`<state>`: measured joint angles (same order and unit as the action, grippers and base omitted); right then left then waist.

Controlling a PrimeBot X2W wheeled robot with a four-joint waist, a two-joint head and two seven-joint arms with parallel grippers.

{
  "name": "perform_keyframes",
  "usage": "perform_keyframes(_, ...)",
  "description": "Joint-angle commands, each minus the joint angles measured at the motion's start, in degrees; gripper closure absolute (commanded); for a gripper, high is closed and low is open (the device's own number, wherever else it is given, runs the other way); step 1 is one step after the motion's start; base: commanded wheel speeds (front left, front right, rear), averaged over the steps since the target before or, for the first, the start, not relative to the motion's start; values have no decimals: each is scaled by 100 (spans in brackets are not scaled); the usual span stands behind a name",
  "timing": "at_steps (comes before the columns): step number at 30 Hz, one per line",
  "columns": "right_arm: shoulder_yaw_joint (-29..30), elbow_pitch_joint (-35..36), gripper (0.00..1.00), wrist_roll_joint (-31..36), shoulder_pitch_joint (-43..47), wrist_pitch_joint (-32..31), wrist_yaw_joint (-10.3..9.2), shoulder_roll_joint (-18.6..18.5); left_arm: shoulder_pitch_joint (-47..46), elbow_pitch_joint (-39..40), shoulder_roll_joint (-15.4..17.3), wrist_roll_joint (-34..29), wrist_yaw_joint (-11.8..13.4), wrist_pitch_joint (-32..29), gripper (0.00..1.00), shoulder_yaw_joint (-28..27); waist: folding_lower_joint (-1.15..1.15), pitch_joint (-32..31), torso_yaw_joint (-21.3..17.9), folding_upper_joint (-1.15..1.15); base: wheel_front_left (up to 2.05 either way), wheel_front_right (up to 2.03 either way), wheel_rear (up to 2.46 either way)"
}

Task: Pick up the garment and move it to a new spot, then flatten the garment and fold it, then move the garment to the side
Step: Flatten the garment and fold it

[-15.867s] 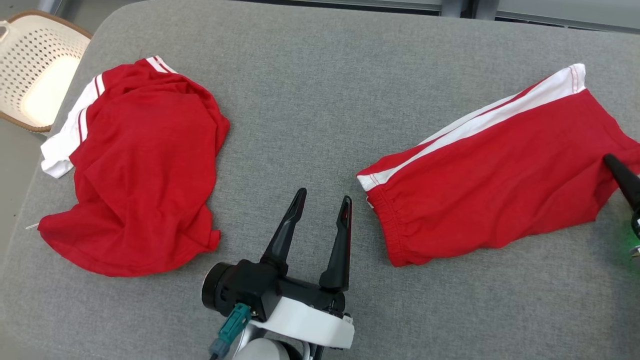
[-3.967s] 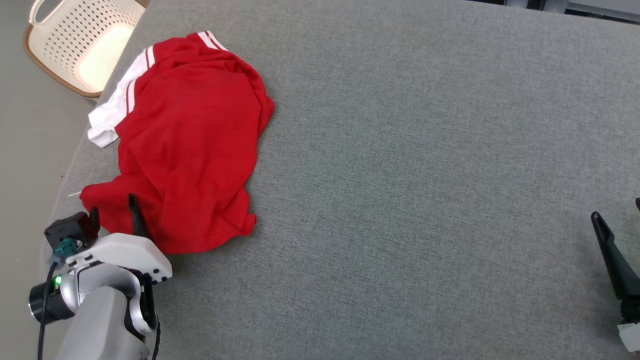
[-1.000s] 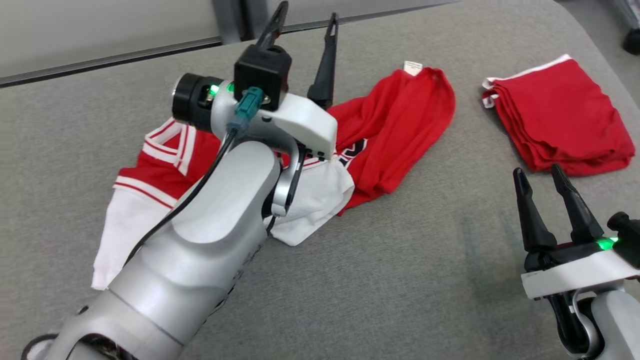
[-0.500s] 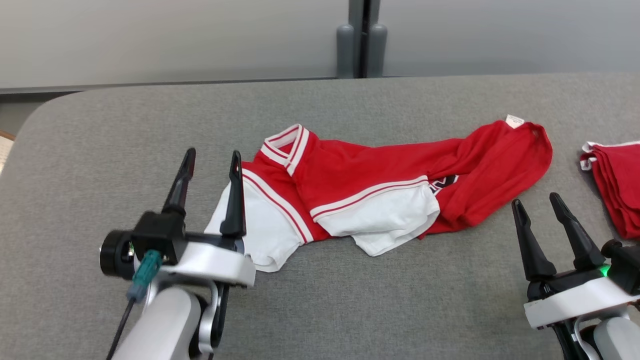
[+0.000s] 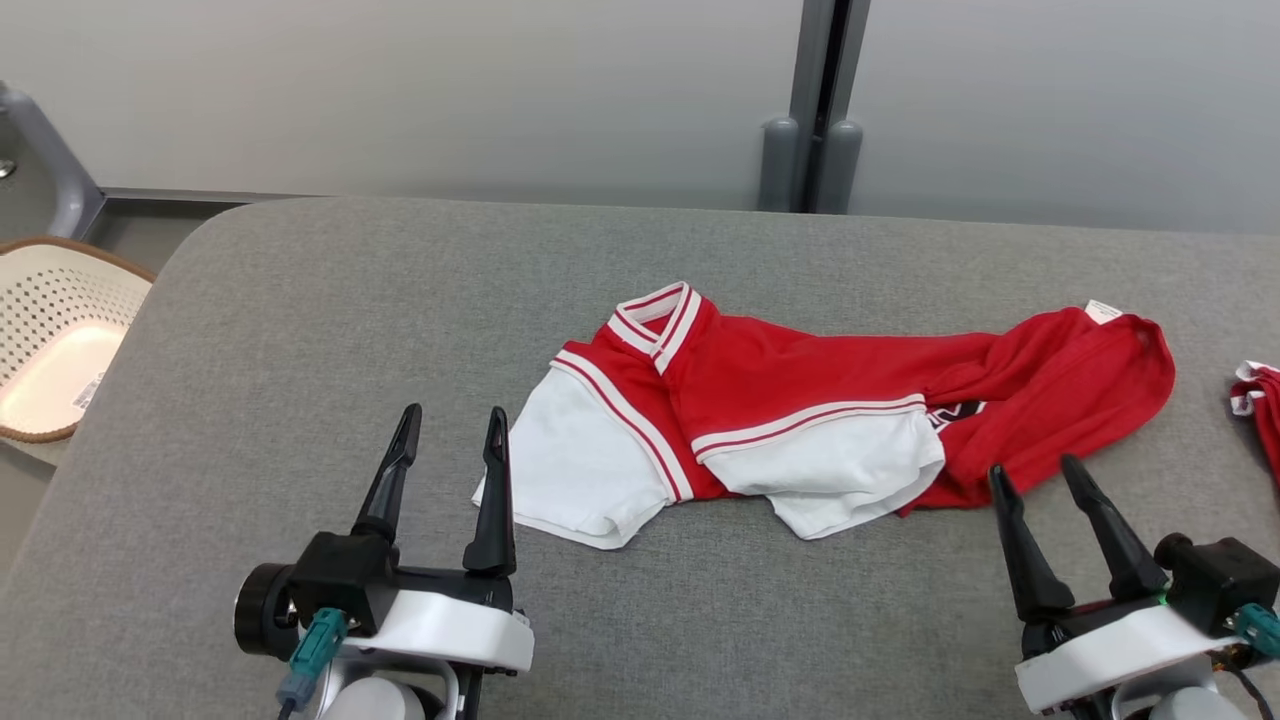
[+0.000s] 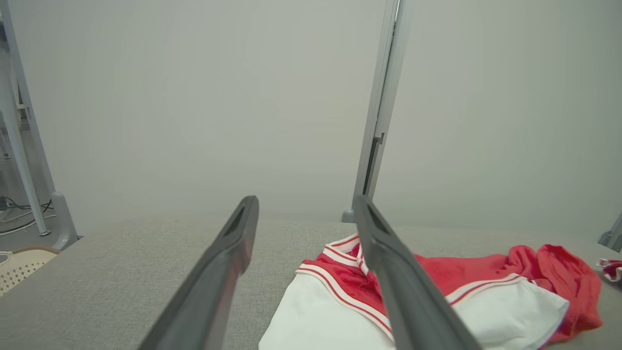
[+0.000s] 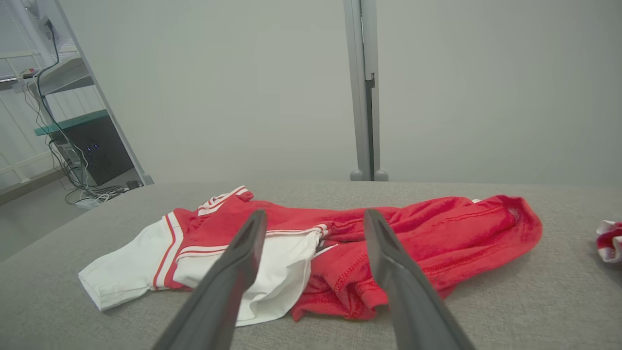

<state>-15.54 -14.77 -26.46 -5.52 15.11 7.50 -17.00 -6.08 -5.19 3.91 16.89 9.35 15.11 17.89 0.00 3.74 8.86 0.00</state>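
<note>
A red and white garment (image 5: 800,410) lies crumpled in a long heap across the middle of the grey table (image 5: 300,320), its white sleeves toward me. It also shows in the left wrist view as the garment (image 6: 437,287) and in the right wrist view as the garment (image 7: 340,243). My left gripper (image 5: 452,422) stands open just left of the white sleeve, holding nothing. My right gripper (image 5: 1035,468) stands open near the garment's red right end, also empty. Left fingers (image 6: 228,262) and right fingers (image 7: 243,257) are spread apart.
A folded red garment (image 5: 1262,405) lies at the table's far right edge, seen too as folded cloth (image 7: 610,240). A white perforated basket (image 5: 50,340) stands off the table's left side. A grey wall with a post (image 5: 815,120) rises behind the table.
The head camera has swung, so the whole scene sits further right and lower. My left arm has risen a little, still at the table's near left. Both grippers stay open.
</note>
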Motion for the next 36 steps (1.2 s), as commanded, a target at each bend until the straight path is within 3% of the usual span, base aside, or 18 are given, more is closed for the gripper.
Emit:
perform_keyframes(1, -77, -114, 0, -4, 28, 3, -2, -30, -55, -44, -14, -93, -66, 4, 0, -44, 0, 50, 110, 0, 0, 0, 0)
perform_keyframes(6, -290, -379, 0, -15, -223, -47, -2, -221, -142, -139, -81, -166, -119, 3, 0, 13, 0, 274, 373, 0, 0, 0, 0)
perform_keyframes(17, -327, -778, 0, -309, -473, -72, -1, -533, -179, -115, -90, 144, 407, 4, 0, 458, 0, 754, 922, 0, 0, 0, 0)
perform_keyframes(18, -392, -794, 55, -420, -512, -77, -1, -586, -185, -84, -93, 182, 476, 4, 0, 538, 0, 813, 993, 0, 0, 0, 0)
perform_keyframes(19, -423, -784, 100, -446, -535, -71, -1, -621, -194, -73, -91, 202, 506, 4, 0, 570, 0, 833, 1022, 0, 0, 0, 0)
perform_keyframes(29, -453, -238, 100, -839, -653, -4, -1, -768, -210, -120, -92, 308, 610, 4, 0, 749, 0, 742, 1172, 0, 0, 0, 0)
perform_keyframes(36, -345, 315, 100, -1159, -1375, -618, -1, -1154, -311, -90, -93, 382, 583, 4, 0, 957, 0, 725, 1388, 0, 0, 0, 0)
